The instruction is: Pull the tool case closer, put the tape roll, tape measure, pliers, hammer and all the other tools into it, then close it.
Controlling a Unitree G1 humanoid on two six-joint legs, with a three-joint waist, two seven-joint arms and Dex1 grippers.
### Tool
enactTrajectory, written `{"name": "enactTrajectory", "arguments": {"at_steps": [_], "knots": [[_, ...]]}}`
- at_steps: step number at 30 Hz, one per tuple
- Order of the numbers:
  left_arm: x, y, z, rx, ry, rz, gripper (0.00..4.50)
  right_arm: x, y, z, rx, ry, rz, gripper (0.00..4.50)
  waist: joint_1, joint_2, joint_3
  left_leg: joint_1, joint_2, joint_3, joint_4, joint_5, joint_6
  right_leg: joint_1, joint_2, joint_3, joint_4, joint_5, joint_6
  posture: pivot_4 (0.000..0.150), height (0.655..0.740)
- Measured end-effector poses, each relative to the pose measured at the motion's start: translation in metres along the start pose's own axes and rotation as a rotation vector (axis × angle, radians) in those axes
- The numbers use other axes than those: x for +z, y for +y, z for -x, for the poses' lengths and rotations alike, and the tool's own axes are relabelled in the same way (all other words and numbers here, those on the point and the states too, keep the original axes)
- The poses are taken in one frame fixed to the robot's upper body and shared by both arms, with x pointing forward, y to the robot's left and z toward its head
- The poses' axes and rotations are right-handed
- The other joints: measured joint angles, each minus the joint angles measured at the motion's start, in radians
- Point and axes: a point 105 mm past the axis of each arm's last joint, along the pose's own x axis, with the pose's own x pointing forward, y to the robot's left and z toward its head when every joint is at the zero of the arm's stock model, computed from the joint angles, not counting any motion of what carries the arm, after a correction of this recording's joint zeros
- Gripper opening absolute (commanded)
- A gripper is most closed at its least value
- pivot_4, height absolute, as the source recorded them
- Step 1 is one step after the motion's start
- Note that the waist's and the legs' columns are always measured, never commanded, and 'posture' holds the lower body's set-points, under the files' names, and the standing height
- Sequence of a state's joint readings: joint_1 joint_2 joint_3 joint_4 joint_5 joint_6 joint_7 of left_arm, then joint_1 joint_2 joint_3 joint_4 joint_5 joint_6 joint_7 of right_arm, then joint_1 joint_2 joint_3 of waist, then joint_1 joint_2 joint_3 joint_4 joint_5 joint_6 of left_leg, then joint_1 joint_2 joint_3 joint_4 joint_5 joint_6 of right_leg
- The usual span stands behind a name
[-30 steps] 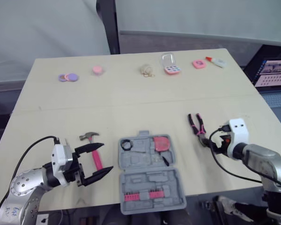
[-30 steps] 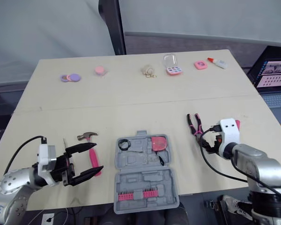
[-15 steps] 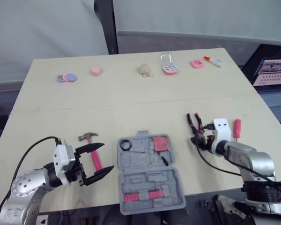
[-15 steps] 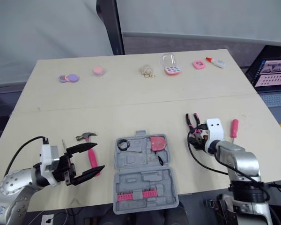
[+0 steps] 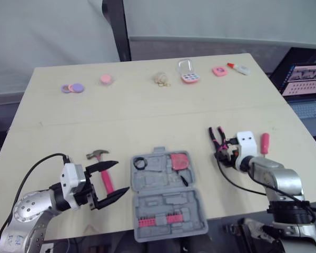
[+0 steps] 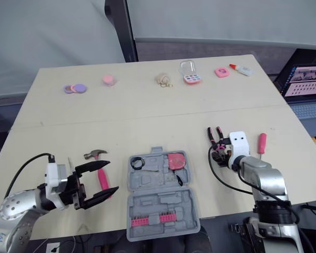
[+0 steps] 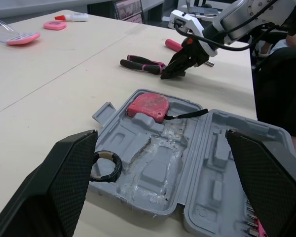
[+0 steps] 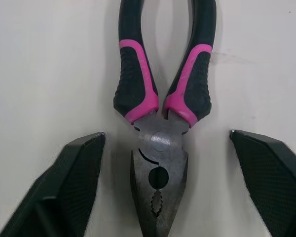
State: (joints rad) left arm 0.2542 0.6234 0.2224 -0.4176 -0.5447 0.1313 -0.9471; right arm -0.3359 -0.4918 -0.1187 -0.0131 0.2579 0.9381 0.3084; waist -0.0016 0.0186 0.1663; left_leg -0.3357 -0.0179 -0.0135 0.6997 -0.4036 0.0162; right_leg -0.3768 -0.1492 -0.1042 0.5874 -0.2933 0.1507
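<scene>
1. Lying open near the front edge of the tabletop [image 5: 147,105], the grey tool case [image 5: 168,192] holds a black tape roll [image 5: 141,163] in its far left corner. It also holds a red tape measure [image 5: 180,161] in its far right corner and a row of pink bits [image 5: 159,220] in its near half.
2. A hammer [image 5: 98,154] with a pink handle lies on the tabletop just left of the case, with its head away from the robot.
3. The left hand [image 5: 122,176] is empty, with its fingers spread wide apart by the hammer's handle. It does not touch the handle.
4. The black and pink pliers [image 8: 160,148] lie right of the case, with the handles pointing away from the robot.
5. The right hand [image 8: 166,133] has its fingers apart, one on each side of the pliers' steel head, and neither touches it.
6. A pink-handled screwdriver [image 5: 264,142] lies just right of the right hand.
</scene>
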Motion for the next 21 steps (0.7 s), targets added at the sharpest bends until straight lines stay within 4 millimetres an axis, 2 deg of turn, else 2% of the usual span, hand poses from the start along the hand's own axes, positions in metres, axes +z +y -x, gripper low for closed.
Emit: {"name": "enactTrajectory", "arguments": {"at_steps": [4,5,15,21], "knots": [[0.000,0.000,-0.001,0.003,0.000,0.002,4.50,0.000,0.002,-0.001,0.004,-0.003,-0.001,1.18,-0.001,0.000,0.000,0.000,0.000,0.000,0.000,0.000,0.000,0.000,0.000,0.000,0.000,0.000,0.000,0.150,0.7400],[-0.001,0.000,-0.001,0.003,0.001,0.003,4.50,0.001,0.002,-0.001,0.005,-0.005,-0.001,0.94,-0.001,0.000,0.000,0.000,0.000,0.000,0.000,0.000,0.000,0.000,0.000,0.000,0.000,0.000,0.000,0.150,0.7400],[-0.003,-0.003,0.001,-0.014,0.009,0.013,4.50,0.002,0.003,-0.002,0.005,-0.001,-0.006,0.95,-0.002,0.000,0.000,0.000,0.000,0.000,0.000,0.000,0.000,0.000,0.000,0.000,0.000,0.000,0.000,0.150,0.7400],[-0.008,-0.004,0.004,-0.052,0.023,0.032,4.50,-0.004,0.001,0.022,0.011,0.038,0.048,0.95,0.003,0.008,0.004,-0.001,0.000,-0.001,-0.001,0.000,0.000,-0.001,0.000,-0.001,-0.001,0.000,0.000,0.150,0.7400]]}}
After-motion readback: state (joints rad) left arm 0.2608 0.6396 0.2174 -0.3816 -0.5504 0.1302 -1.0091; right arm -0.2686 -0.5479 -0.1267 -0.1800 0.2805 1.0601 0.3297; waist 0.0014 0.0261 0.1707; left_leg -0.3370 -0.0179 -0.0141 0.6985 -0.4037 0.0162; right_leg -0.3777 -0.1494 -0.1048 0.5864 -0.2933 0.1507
